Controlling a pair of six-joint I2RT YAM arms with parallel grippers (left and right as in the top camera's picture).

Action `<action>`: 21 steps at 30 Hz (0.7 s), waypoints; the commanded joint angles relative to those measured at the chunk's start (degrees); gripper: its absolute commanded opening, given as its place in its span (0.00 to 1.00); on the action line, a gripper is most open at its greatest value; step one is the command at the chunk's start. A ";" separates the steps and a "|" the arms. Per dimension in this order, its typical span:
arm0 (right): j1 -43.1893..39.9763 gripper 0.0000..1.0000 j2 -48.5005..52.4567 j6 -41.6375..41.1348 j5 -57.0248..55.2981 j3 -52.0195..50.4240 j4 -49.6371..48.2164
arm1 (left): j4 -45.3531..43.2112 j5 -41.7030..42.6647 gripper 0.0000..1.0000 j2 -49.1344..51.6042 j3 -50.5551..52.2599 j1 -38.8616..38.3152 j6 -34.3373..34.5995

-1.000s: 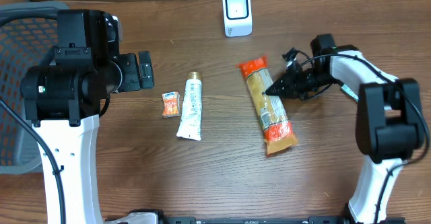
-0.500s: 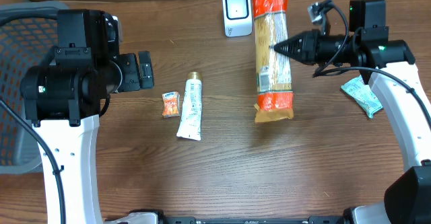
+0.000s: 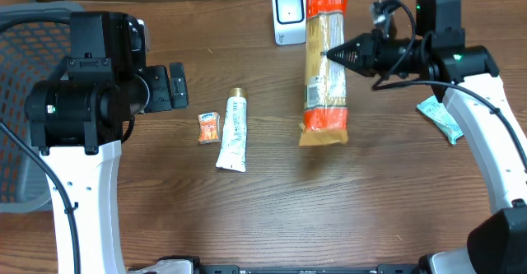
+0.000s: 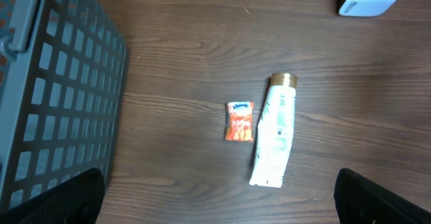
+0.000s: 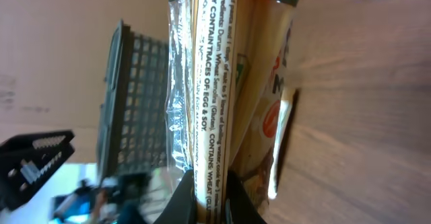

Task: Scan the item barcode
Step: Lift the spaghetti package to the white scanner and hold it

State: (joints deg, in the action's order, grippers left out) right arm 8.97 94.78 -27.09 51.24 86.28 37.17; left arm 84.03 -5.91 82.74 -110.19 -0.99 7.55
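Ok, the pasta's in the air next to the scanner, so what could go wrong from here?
The right tool pinches the pasta packet only along the middle of one face, on a thin fold in the wrist view; the long pack could swivel or slip out.
The packet's top end hangs right beside the scanner; a sweep toward it might knock it over.
A white label faces up toward the overhead camera; if that carries the barcode, the scanner may not read it.

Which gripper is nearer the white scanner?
Right. The right gripper, holding the pasta packet, is close beside the scanner; the left gripper is far off on the other side.
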 commanded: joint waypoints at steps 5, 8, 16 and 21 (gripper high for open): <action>10.38 0.04 -1.73 13.88 -37.22 13.11 -4.04 | -0.22 -0.66 1.00 0.13 -0.07 0.44 0.17; 16.92 0.04 1.03 24.06 -57.40 13.11 -8.76 | -0.22 -0.66 1.00 0.13 -0.07 0.44 0.17; 21.24 0.04 13.70 50.82 -66.60 13.11 -28.96 | -0.22 -0.66 1.00 0.13 -0.07 0.44 0.17; 21.24 0.04 21.64 62.47 -73.55 13.11 -47.95 | -0.24 -0.66 1.00 0.13 -0.07 0.44 0.17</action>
State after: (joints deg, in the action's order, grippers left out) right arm 30.79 115.68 22.04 -14.00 97.08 -1.89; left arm 84.01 -5.89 82.74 -110.19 -0.99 7.55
